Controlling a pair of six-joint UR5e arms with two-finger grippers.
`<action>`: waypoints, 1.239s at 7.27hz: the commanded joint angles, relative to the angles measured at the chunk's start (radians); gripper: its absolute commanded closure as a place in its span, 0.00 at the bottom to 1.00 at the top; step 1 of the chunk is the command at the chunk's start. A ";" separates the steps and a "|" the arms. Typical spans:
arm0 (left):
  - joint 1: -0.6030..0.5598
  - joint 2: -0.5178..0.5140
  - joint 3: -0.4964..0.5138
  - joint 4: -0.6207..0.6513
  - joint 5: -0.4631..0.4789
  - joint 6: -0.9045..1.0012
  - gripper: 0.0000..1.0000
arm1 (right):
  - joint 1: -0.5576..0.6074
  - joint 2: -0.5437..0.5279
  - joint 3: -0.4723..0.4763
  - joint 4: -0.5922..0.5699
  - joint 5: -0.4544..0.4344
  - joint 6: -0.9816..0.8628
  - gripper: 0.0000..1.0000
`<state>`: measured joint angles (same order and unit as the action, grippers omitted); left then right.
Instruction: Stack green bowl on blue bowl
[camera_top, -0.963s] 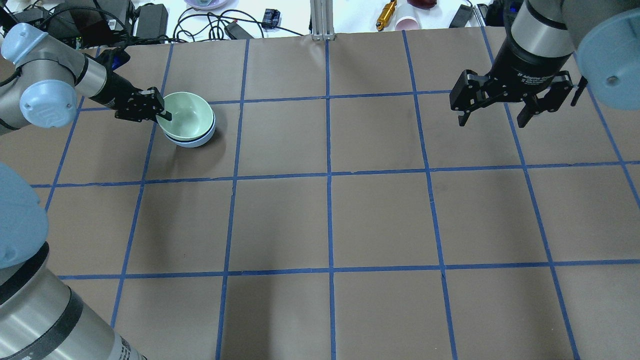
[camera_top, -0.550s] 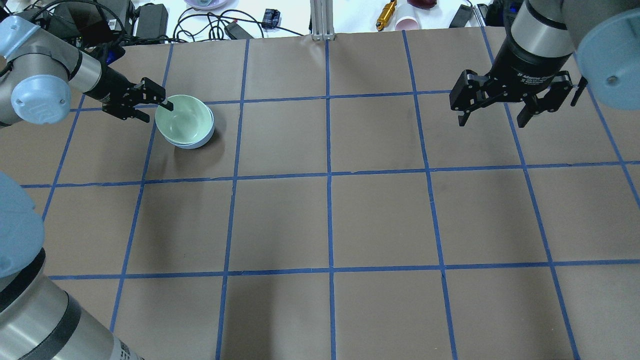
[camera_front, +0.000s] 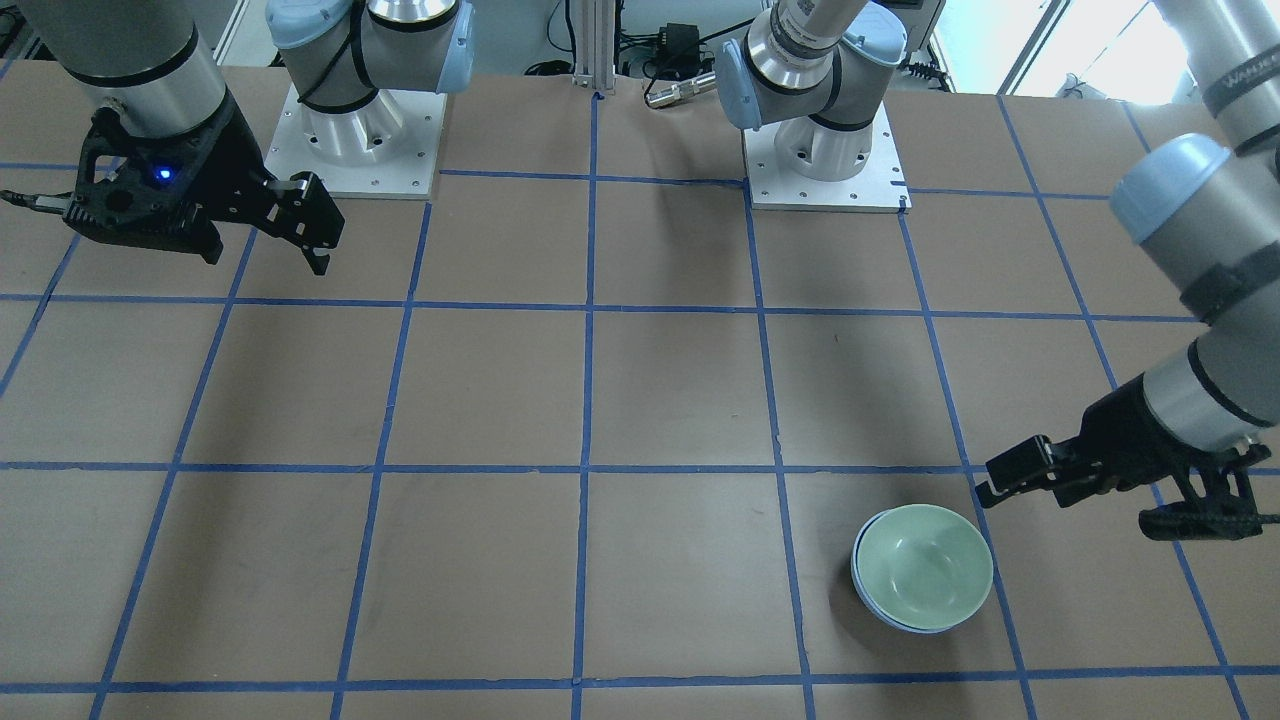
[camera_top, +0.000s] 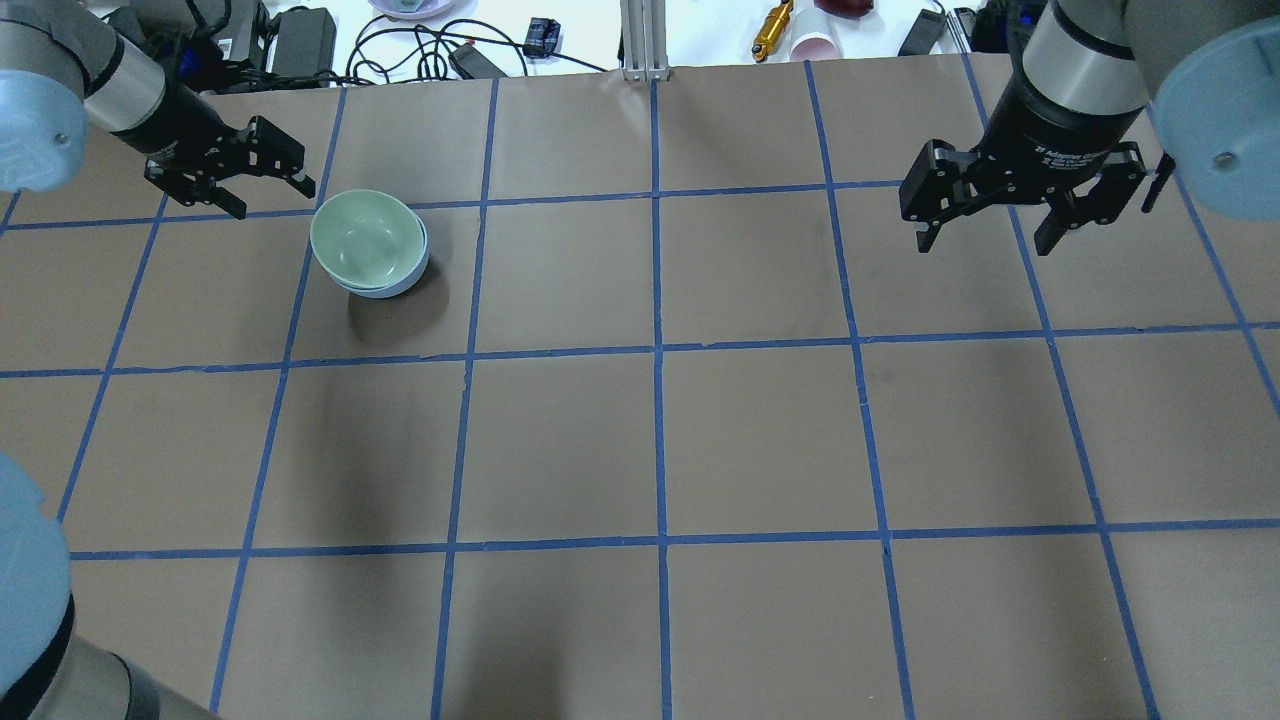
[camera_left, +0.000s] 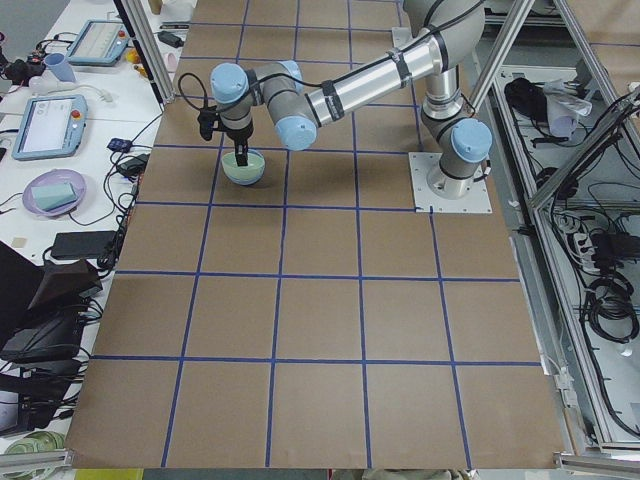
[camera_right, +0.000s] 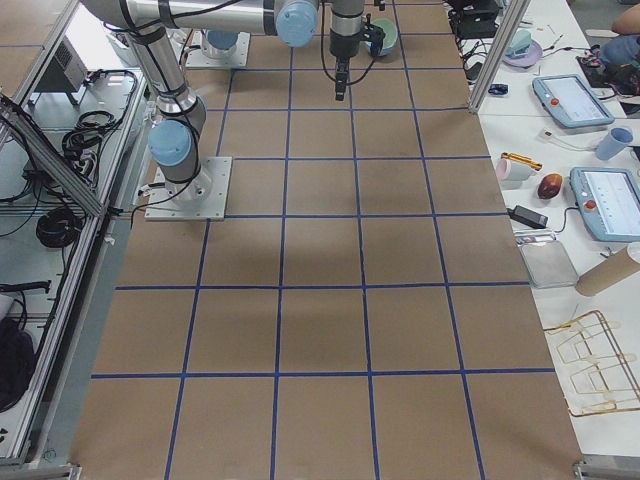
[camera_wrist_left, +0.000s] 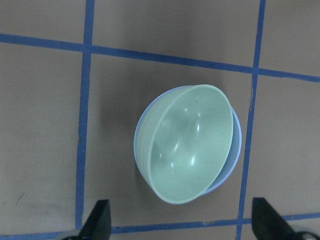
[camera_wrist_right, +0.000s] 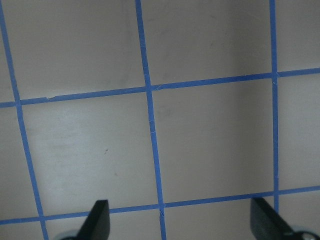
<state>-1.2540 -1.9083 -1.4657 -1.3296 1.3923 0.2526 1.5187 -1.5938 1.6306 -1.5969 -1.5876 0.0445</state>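
The pale green bowl (camera_top: 365, 235) sits nested inside the light blue bowl (camera_top: 408, 283) on the brown table at the far left. Only the blue bowl's rim and outer wall show around it. Both show in the front-facing view, green (camera_front: 925, 565) in blue (camera_front: 862, 592), and in the left wrist view, green (camera_wrist_left: 195, 150) in blue (camera_wrist_left: 141, 145). My left gripper (camera_top: 272, 198) is open and empty, just left of the bowls and apart from them. My right gripper (camera_top: 985, 243) is open and empty above the table's far right.
Cables, power bricks (camera_top: 300, 35), a pink cup (camera_top: 815, 45) and a yellow tool (camera_top: 772, 28) lie beyond the table's far edge. The two arm bases (camera_front: 355, 140) (camera_front: 825, 165) stand at the robot's side of the table.
My left gripper has let go of the green bowl's rim and drawn back up and to the left. The green bowl stays nested in the blue one. The right arm has not moved.
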 joint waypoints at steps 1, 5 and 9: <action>-0.117 0.121 0.016 -0.098 0.096 -0.114 0.00 | 0.000 0.000 0.000 0.000 0.001 0.000 0.00; -0.289 0.299 0.005 -0.235 0.200 -0.219 0.00 | 0.000 0.000 0.000 0.000 0.000 0.000 0.00; -0.289 0.377 -0.059 -0.285 0.185 -0.220 0.00 | 0.000 0.000 0.000 0.000 0.000 0.000 0.00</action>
<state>-1.5441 -1.5338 -1.5005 -1.6414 1.5788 0.0296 1.5187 -1.5938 1.6306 -1.5969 -1.5873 0.0445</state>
